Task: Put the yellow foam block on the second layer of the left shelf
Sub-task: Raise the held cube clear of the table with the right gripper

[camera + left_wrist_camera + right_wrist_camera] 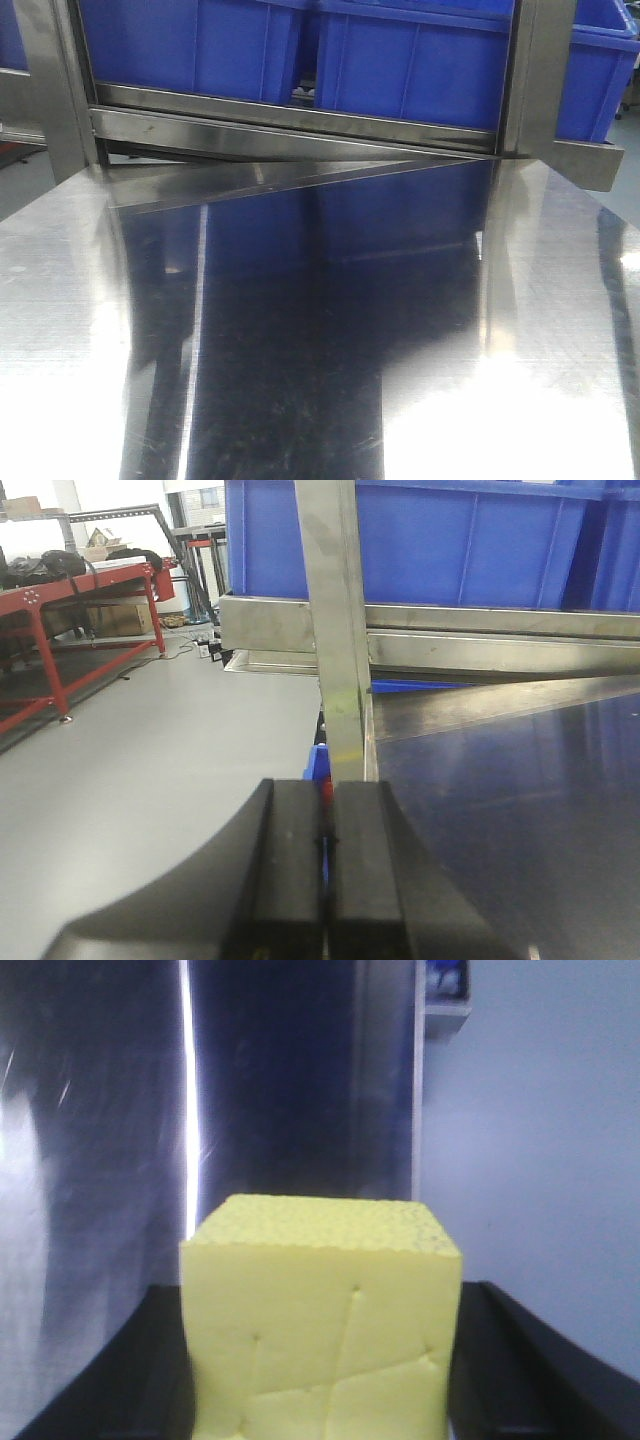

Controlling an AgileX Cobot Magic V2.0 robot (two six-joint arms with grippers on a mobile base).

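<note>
Right wrist-mounted view: the right gripper point(318, 1300) pinches the yellow foam block point(325, 1340) between its two black fingers point(110, 1390), one on each side face. The block fills the middle of the picture. Its grainy top face is level, and its front face shows a few thin creases where the foam is squeezed. Behind it lies the shiny steel table point(290, 1080), and one edge of the table runs just past the block's right side, with the grey floor point(530, 1140) beyond. The block is near that edge; whether it rests on the table or hangs above it cannot be told.

In the left wrist-mounted view the left gripper point(327, 800) has its black fingers pressed together with nothing large between them. A tiny red spot shows at the tips, too small to make out. It sits at the table's left edge, just in front of a steel upright point(335, 630) of the shelf point(480, 640). Blue bins point(450, 540) stand on the shelf level above the table top. To the left are open floor and a red workbench point(60, 600), well apart.

The exterior front-facing view shows only the bare, mirror-like table top, with the shelf and the blue bins along its far edge. Neither gripper nor the block appears there.
</note>
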